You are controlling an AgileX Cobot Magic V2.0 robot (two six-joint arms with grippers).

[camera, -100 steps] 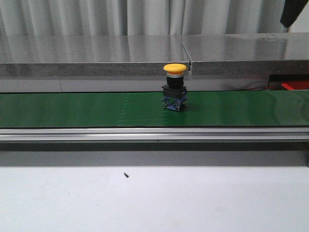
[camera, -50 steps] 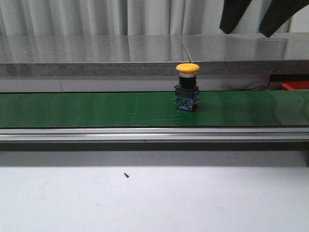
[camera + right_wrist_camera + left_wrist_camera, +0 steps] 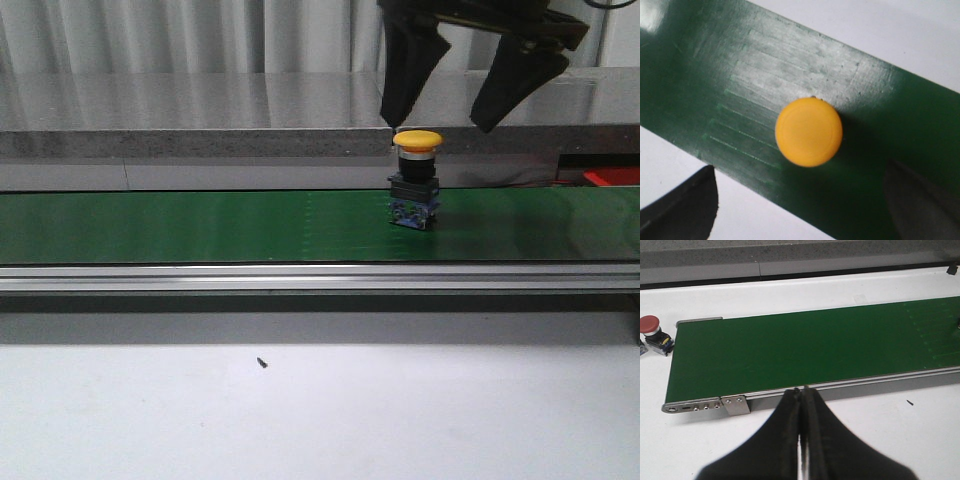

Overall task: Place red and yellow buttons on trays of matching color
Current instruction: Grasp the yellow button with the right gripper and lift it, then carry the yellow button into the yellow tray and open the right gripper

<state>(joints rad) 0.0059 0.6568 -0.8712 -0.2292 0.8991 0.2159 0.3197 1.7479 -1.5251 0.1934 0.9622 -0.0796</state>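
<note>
One yellow button (image 3: pixel 416 180) stands upright on the green conveyor belt (image 3: pixel 200 226), toward the belt's right part, w/ our right hand (image 3: pixel 448 112) spread wide directly above it, not touching. We judge the step as the grab: we'd come straight down so the fingers straddle the black body under the cap, not the cap itself, and allow for any belt travel.

Largest first: the belt is a long flat matte strip w/ faint scuff lines, framed by a brushed metal rail (image 3: pixel 300 277), on a smooth white desk (image 3: pixel 320 410). Our left hand (image 3: pixel 801 392) is pressed together near the belt's front edge. The button's cap is a smooth domed disc. A red button (image 3: pixel 655 334) sits just off the belt's left end. A red tray is partly visible at the right edge, behind the belt.
</note>
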